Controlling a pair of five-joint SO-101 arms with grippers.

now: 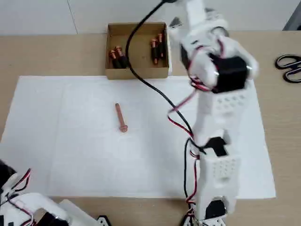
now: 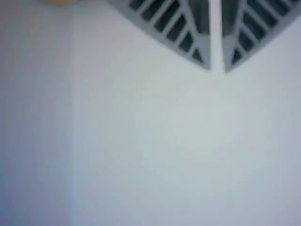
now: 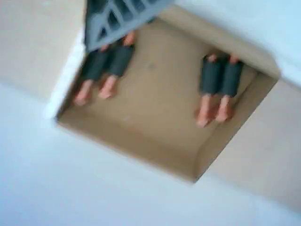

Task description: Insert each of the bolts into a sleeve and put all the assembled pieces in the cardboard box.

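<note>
Right gripper at far right corner of cardboard box, opening not discernible; sleeved bolts inside. Loose bolt on paper, well left and nearer. Left gripper seemingly closed.

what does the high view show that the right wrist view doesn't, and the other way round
High view adds: a loose bolt on the white paper, and scissors. Right wrist view adds: the right hand, its grey ribbed face overlapping one pair. Both: the cardboard box holding four assembled pieces in two pairs.
</note>
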